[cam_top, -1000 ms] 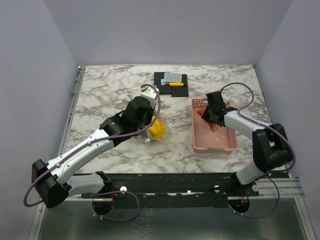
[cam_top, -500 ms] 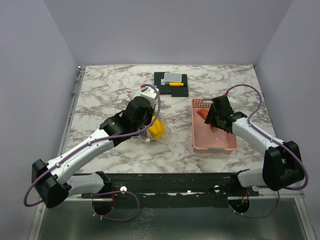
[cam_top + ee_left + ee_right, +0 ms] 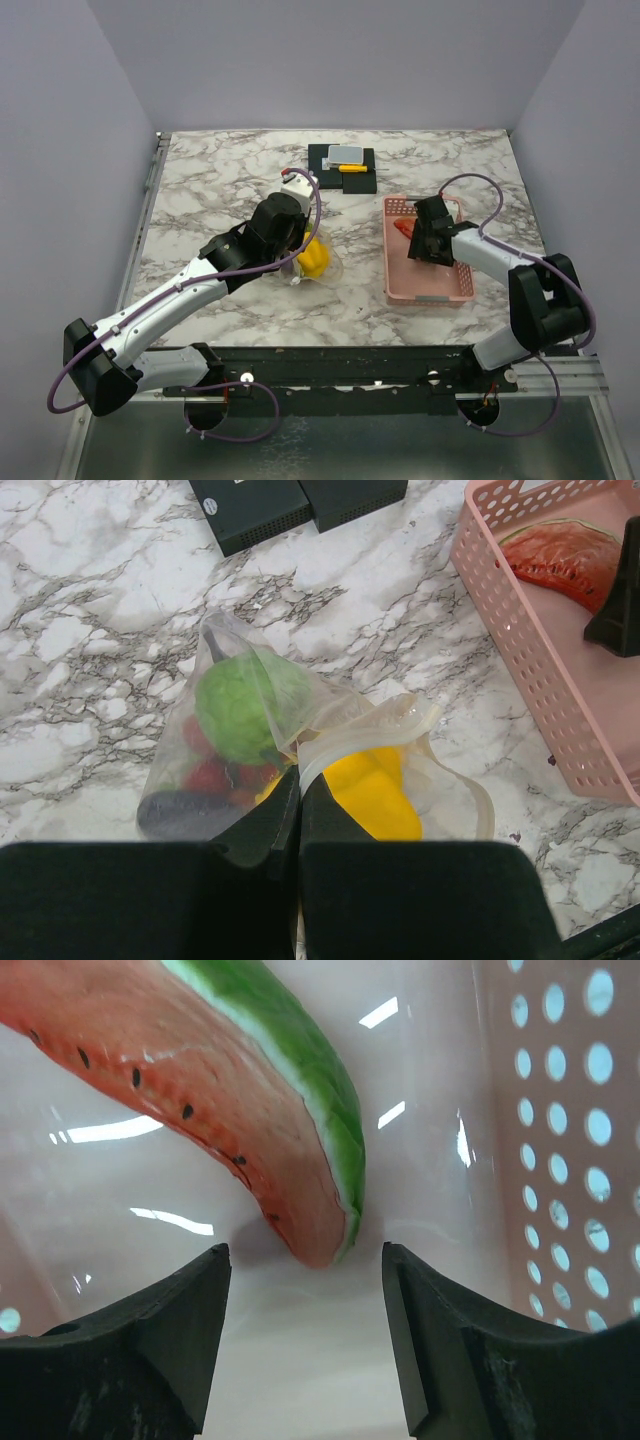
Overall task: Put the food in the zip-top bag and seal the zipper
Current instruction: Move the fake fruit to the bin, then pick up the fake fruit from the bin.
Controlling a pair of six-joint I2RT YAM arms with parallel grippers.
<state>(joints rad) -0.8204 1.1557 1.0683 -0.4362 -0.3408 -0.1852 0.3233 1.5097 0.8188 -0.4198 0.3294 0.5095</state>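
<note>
The left gripper (image 3: 299, 780) is shut tight, its two black fingers (image 3: 250, 830) pinching a fold of the clear bag (image 3: 330, 720) between them. The bag lies crumpled on the marble table (image 3: 220, 180), near the middle and to the left of a pink basket (image 3: 440, 290), not touching it. Through the plastic show a round green piece of food (image 3: 235, 705), a yellow piece (image 3: 370, 790) just beside the fingers, some red pieces (image 3: 205, 775) and a dark one (image 3: 180, 815) beneath the green.

The right gripper (image 3: 303, 1260) is down inside the pink basket with its jaws set wide. The pointed end of a watermelon slice (image 3: 200, 1090), red flesh with a green rind, sits in the gap between the fingertips; neither finger touches it. The slice rests on the basket floor at the far end, close to the perforated wall (image 3: 560, 1110).

At the far side of the table lies a flat black base (image 3: 343, 165).
</note>
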